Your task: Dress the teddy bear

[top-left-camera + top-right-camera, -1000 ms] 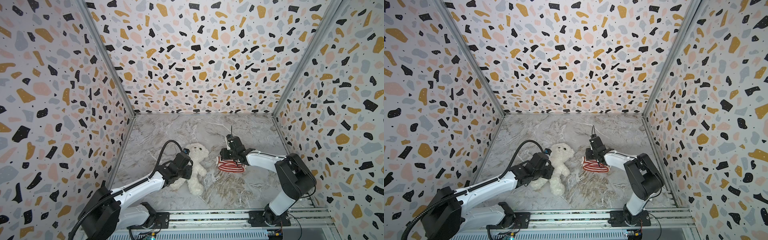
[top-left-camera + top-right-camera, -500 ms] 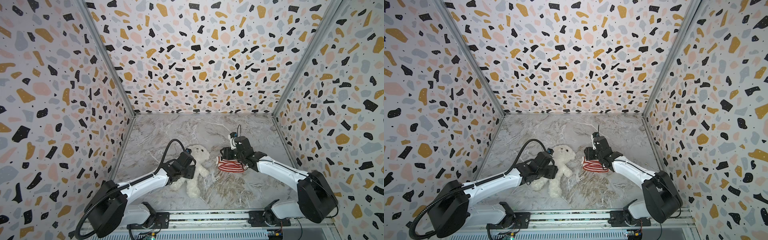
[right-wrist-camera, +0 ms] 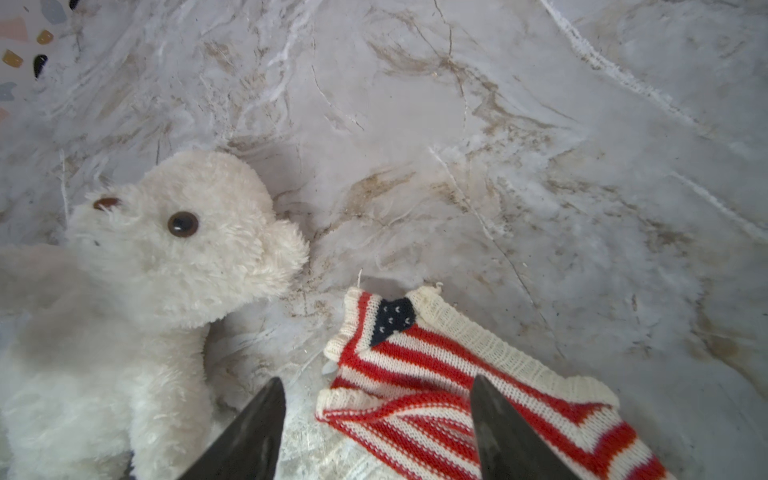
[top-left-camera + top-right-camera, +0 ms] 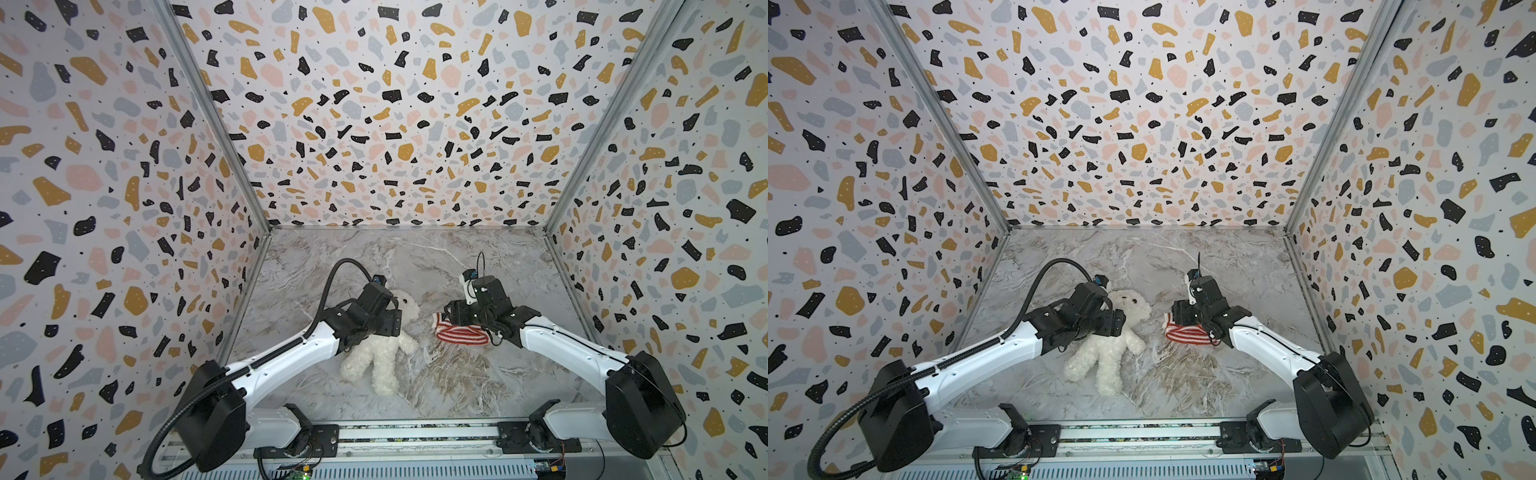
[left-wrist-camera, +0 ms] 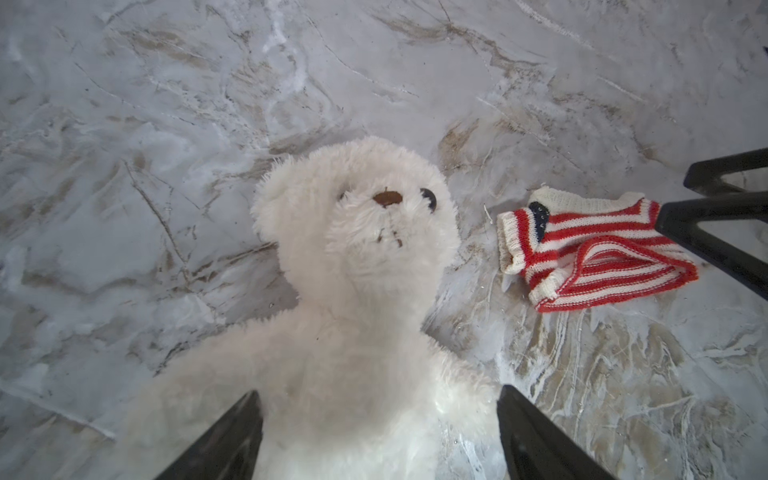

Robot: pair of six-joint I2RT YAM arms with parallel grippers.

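Bear: the teddy bear (image 4: 384, 353) lies on its back on the table (image 4: 415, 257), a little left of the middle, with its head to the far side and its legs to the near side. It has nothing on.
Sweater: the red-and-white striped sweater (image 4: 459, 336) lies crumpled flat on the table just to the right of the bear's head. It is near the bear but not touching it; my right wrist view shows bare marble between the sweater (image 3: 436, 365) and the bear (image 3: 145, 291).
My left hand: my left gripper (image 5: 379, 392) hangs low over the bear's chest. Its fingers are spread wide to either side of the body (image 5: 353, 299) and pinch nothing.
My right hand: my right gripper (image 3: 377, 379) hovers over the near end of the sweater with its fingers parted. No cloth is caught between them.
Done so far: nothing that counts. No sleeve or hem is over the head, an arm or the body.
Left to do: I judge that all of it remains. I have to pick up the sweater, find and open its hem, bring it over the bear's head, work both arms through and pull it down.
Stage: the very start, with both hands lined up for a first hold.
Watch for: the knit is folded on itself, so I cannot tell which edge is the opening.
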